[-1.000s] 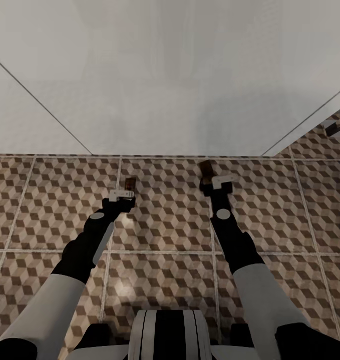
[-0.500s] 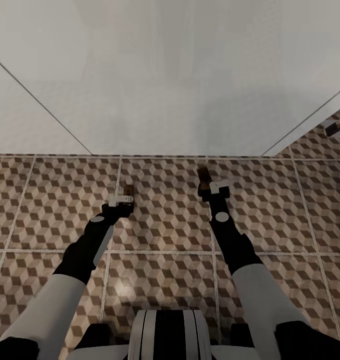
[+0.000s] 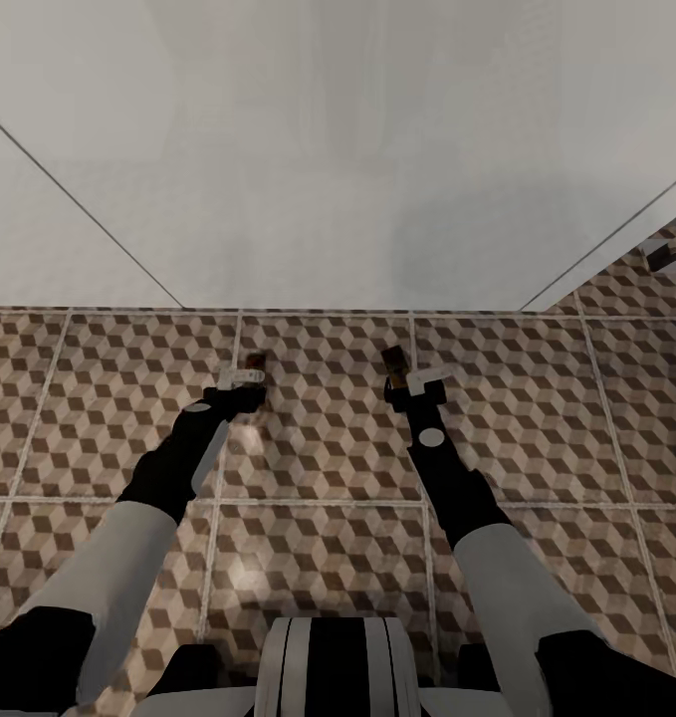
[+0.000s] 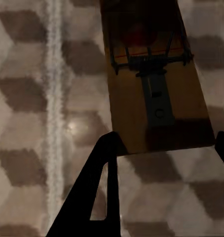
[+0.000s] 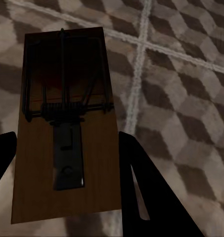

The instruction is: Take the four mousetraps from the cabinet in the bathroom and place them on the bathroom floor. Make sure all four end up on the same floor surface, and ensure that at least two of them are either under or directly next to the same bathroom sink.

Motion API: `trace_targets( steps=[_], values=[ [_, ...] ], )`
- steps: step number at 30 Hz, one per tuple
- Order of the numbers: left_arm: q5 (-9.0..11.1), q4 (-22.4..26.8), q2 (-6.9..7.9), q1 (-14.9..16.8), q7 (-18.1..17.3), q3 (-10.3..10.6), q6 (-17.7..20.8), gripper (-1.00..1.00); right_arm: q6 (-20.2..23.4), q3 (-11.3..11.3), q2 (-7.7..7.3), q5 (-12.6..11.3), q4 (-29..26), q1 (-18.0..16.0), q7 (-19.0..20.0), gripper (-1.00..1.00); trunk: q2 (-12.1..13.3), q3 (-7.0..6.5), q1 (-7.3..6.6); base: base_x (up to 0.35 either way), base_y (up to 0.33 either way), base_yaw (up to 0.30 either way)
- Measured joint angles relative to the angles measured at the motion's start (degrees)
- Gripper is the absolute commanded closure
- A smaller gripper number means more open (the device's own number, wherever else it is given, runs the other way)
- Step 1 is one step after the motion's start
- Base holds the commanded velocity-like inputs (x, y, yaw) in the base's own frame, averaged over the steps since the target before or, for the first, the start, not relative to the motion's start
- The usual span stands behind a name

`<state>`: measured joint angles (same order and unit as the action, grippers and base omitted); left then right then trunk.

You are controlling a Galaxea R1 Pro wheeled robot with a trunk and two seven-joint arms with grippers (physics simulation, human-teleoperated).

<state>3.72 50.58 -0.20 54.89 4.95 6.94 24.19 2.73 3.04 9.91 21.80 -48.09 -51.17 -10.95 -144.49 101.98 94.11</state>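
Brown wooden mousetraps, one pinched in the left gripper (image 3: 250, 378) and one (image 3: 394, 364) in the right gripper (image 3: 407, 380), hang low above the cube-patterned tiled bathroom floor (image 3: 99, 398), so lower each flat before releasing, I judge.

We see two mousetraps (image 4: 156, 94) (image 5: 65, 143) of smooth brown wood with dark metal wire, the boards faintly satin. The floor (image 3: 328, 468) looks like glazed tile, slightly glossy with soft glints, beneath a glossy white fixture front.
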Motion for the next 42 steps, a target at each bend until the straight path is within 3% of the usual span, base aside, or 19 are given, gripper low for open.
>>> trace_targets(
  steps=[8, 12, 19, 23, 28, 42],
  values=[
    [0.0, -2.0, -0.32, 7.3, 0.1, -0.1, 7.0, 1.00, 0.0, 0.0, 0.03, 0.0, 1.4, -0.8, 0.0, 1.00, 0.0, 0.00, 0.00, 0.000, 0.000, 0.000],
    [0.1, -5.0, -0.56, 9.7, 0.1, -0.1, 8.2, 1.00, 0.7, 0.0, 0.09, 0.0, 1.7, -1.4, 0.0, 1.00, 0.0, 0.00, 0.00, 0.000, 0.000, 0.000],
    [0.0, -5.5, -0.42, 10.4, -0.2, 0.0, 5.9, 1.00, 1.6, 0.0, 0.09, 0.0, 2.2, -3.7, 0.0, 1.00, 0.0, 0.00, 0.00, 0.000, 0.000, 0.000],
    [0.0, -1.0, 0.20, 10.5, -0.4, 0.4, 3.3, 1.00, 1.5, 0.1, 0.09, 0.1, 2.1, -4.0, 0.0, 1.00, 0.0, 0.00, -0.01, 0.000, 0.000, 0.000],
    [0.1, 3.0, 0.74, 10.3, -0.4, 0.6, 2.8, 1.00, 1.6, 0.1, 0.09, 0.1, 2.1, -4.0, 0.0, 1.00, 0.0, 0.00, 0.00, 0.000, 0.000, 0.000],
    [0.1, 2.7, 1.29, 9.4, -0.3, 0.5, 2.8, 1.00, 1.3, 0.1, 0.09, 0.1, 1.8, -4.0, 2.1, 1.00, 0.0, 0.00, 0.00, 0.000, 0.000, 0.000]
  ],
)
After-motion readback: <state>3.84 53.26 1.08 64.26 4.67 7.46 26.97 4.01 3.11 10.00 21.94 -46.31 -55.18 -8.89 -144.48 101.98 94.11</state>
